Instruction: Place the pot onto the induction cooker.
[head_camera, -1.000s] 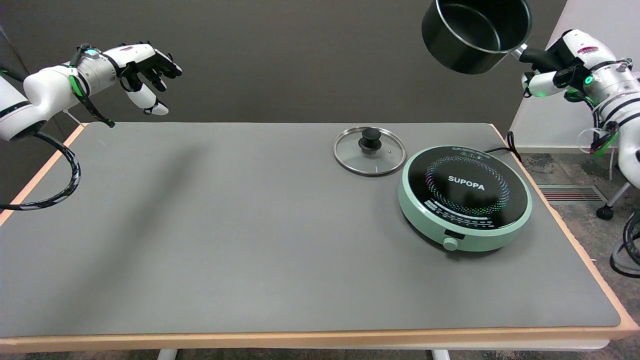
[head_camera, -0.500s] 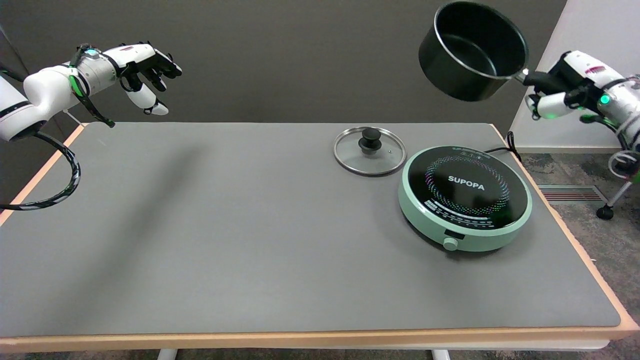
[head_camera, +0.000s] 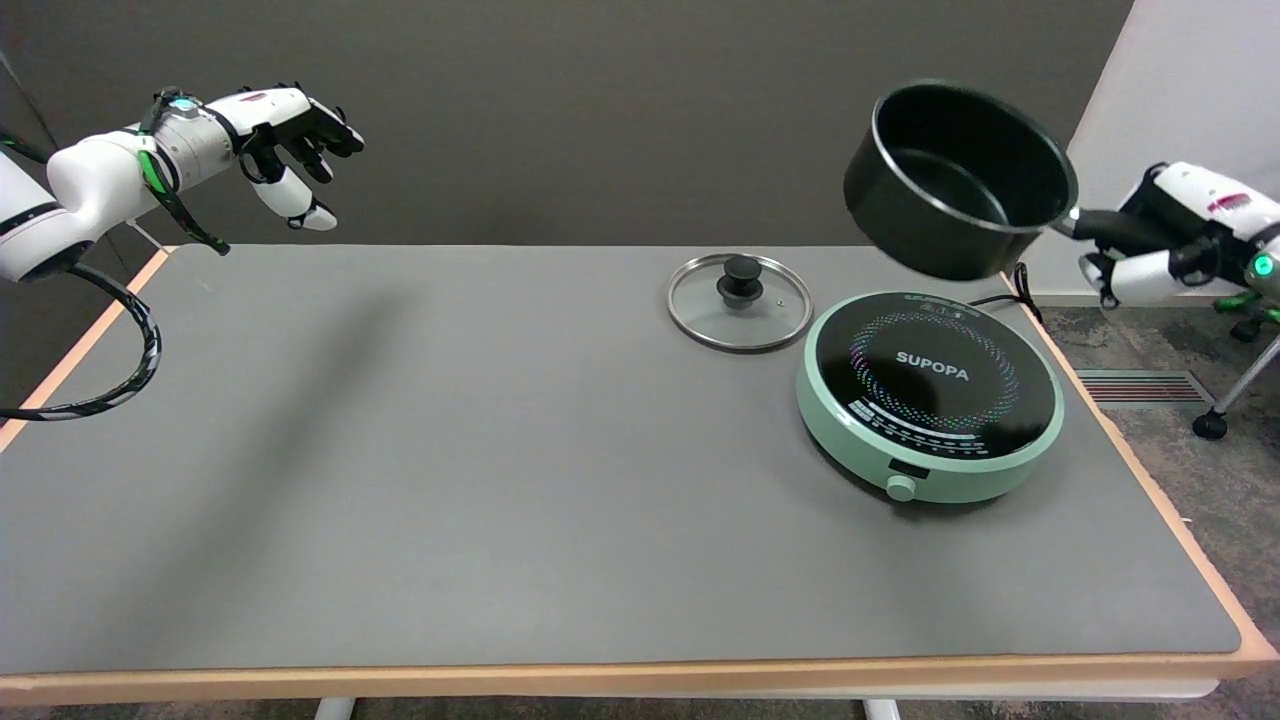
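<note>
Dark grey matting is spread across the table (head_camera: 450, 480), which is edged in pale wood and set against a dark wall. At the right end, a round induction cooker (head_camera: 930, 396) is seen, with a mint-green body, a glossy black glass top printed with a ring of coloured dots, and the word "SUPOPA" in white. A small round knob is set in its front face, and a black cord runs off behind it. Just left of it, a round glass lid (head_camera: 740, 301) with a metal rim and a black knob lies flat on the mat. The pot (head_camera: 958, 181), black, cylindrical and rimmed in bright metal, is held in the air above the cooker's far edge, apart from it. It is tilted so that its mouth faces the camera. Its straight black handle points right, where it is gripped by the right hand (head_camera: 1160, 250).
</note>
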